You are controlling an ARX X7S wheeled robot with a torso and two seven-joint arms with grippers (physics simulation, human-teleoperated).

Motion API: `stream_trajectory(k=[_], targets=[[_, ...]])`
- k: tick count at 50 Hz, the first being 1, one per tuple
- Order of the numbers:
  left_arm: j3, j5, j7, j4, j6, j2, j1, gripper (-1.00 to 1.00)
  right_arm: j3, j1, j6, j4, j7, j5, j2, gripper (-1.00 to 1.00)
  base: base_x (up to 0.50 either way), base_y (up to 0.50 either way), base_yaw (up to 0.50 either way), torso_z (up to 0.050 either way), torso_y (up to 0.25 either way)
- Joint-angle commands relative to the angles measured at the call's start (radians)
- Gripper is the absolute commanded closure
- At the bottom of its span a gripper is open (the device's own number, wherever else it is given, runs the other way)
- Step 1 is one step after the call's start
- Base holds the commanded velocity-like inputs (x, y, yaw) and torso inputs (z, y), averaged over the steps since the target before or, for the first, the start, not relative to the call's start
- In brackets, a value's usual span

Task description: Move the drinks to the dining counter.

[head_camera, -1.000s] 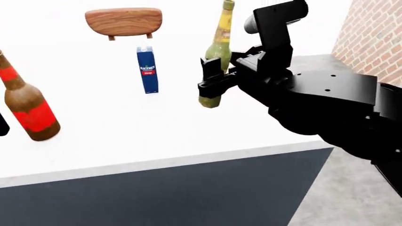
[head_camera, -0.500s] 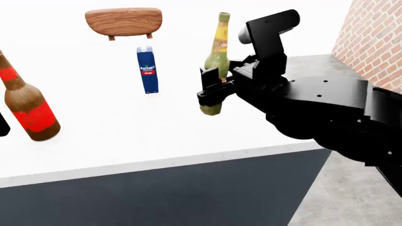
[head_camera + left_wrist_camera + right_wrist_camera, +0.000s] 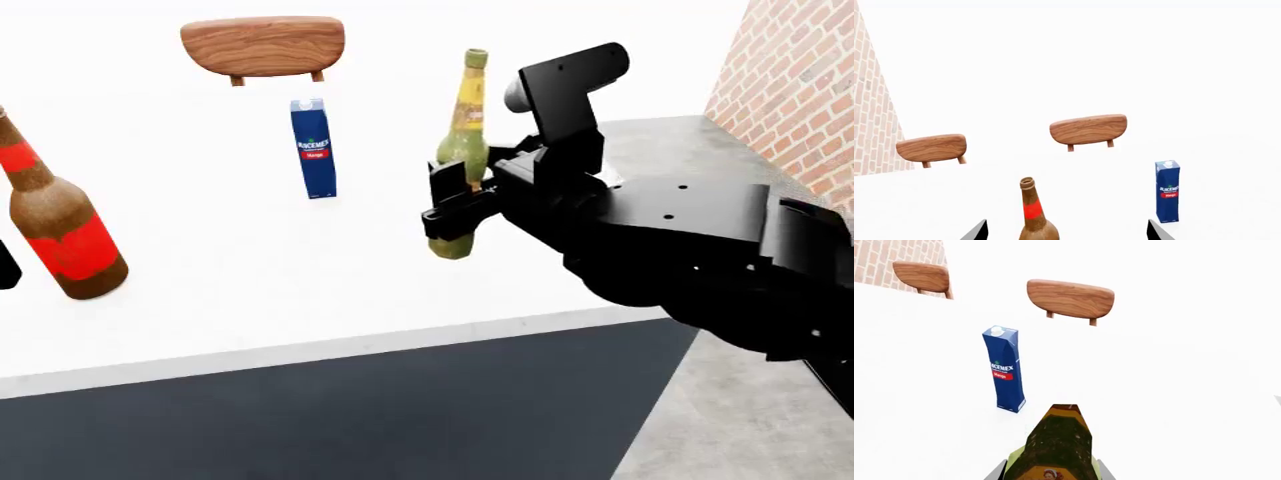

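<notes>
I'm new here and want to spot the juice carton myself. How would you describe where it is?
Look at the wide white counter and find the wooden stool at its far edge. Just in front of that stool stands the juice carton, upright and alone on the top. It is the only box-shaped drink, dark blue with a small red label, unlike the brown bottle and the green bottle.

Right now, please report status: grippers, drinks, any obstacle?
Right gripper shut on green bottle, held over the counter. Left gripper unclear, only its tips show. Brown bottle and carton stand on counter. Nothing in the way.
</notes>
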State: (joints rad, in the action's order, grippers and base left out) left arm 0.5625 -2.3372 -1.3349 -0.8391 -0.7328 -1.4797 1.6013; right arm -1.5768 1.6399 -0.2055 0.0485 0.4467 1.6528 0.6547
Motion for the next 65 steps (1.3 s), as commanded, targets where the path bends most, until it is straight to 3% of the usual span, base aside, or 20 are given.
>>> stream_trajectory(k=[1,4,5,65], targets=[[-0.002,0.005,0.001,-0.004,0.004,0.000,-0.009,-1.00,0.007,-0.004,-0.007,-0.006,-0.001,-0.028,-0.003,1.00,0.00,0.00,0.00,0.000,0.010],[-0.004,0.006,0.007,-0.005,0.010,-0.006,-0.013,-1.00,0.008,-0.001,-0.008,-0.005,0.011,-0.030,0.000,1.00,0.00,0.00,0.00,0.000,0.000],[-0.004,0.006,0.004,-0.006,0.009,-0.002,-0.014,-1.00,0.010,-0.001,-0.006,0.001,0.009,-0.031,0.003,-1.00,0.00,0.00,0.00,0.000,0.000],[-0.030,0.005,0.008,-0.003,0.005,-0.006,-0.038,-1.00,0.048,-0.001,0.023,-0.044,0.006,-0.063,-0.014,-1.00,0.00,0.00,0.00,0.000,0.000]])
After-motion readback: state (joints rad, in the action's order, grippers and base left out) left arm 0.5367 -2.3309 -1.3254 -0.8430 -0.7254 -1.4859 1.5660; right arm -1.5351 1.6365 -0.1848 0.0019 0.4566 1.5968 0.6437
